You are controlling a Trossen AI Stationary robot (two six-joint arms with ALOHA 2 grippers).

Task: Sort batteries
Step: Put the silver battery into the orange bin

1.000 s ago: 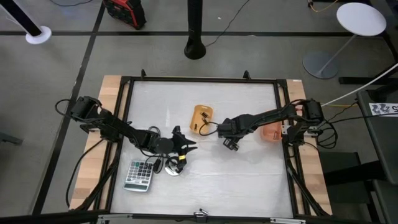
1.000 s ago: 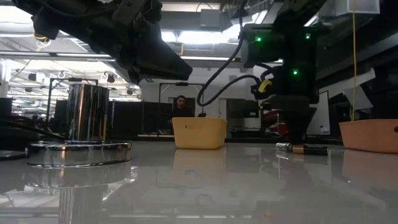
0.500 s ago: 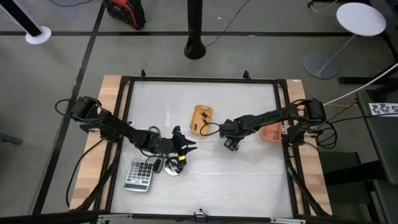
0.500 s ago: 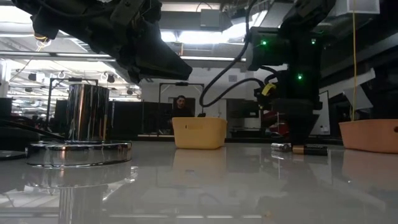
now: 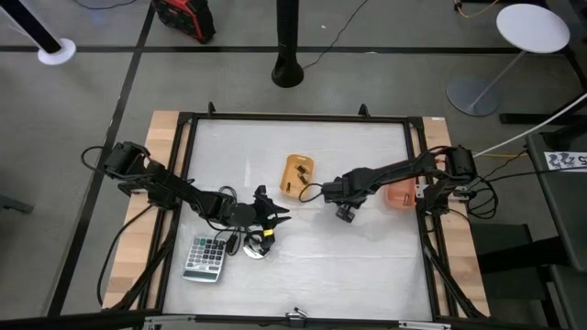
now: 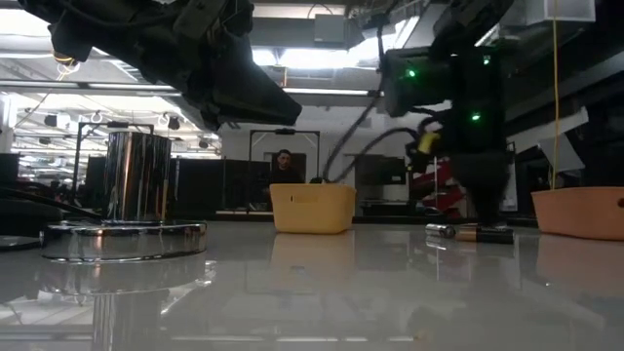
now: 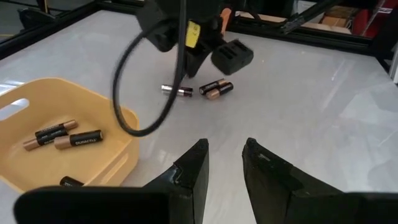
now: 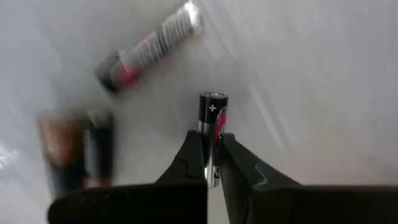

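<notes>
The right gripper (image 8: pixel 211 163) has its two dark fingers (image 8: pixel 194 155) pinched on a small battery (image 8: pixel 212 118), black with a red band and a plus mark on the end that sticks out past the fingertips; the lower part of the cell is hidden between the fingers. Just beyond it a second battery (image 8: pixel 149 45) lies slantwise on the white table (image 8: pixel 311 81), blurred, with a silvery ribbed look at one end. Off to one side of the fingers sits a pair of copper-and-black cells (image 8: pixel 74 152), smeared and hard to make out.

In the left wrist view the same gripper (image 7: pixel 189 65) hangs fingers-down over the loose cells: a dark-and-silver one (image 7: pixel 176 91) and the copper-topped pair (image 7: pixel 216 89) just beside it. Whether the held cell is clear of the table cannot be told.

The left gripper (image 7: pixel 224 163) waits near the calculator (image 5: pixel 205 258), its fingers slightly parted and holding nothing. Just ahead of it is the yellow bin (image 7: pixel 121 124), cut off at the picture's edge, with several batteries (image 7: pixel 78 140) inside. Farther off, beyond the right gripper, an orange bin (image 5: pixel 400 194) sits near the table's edge; its contents cannot be seen.
</notes>
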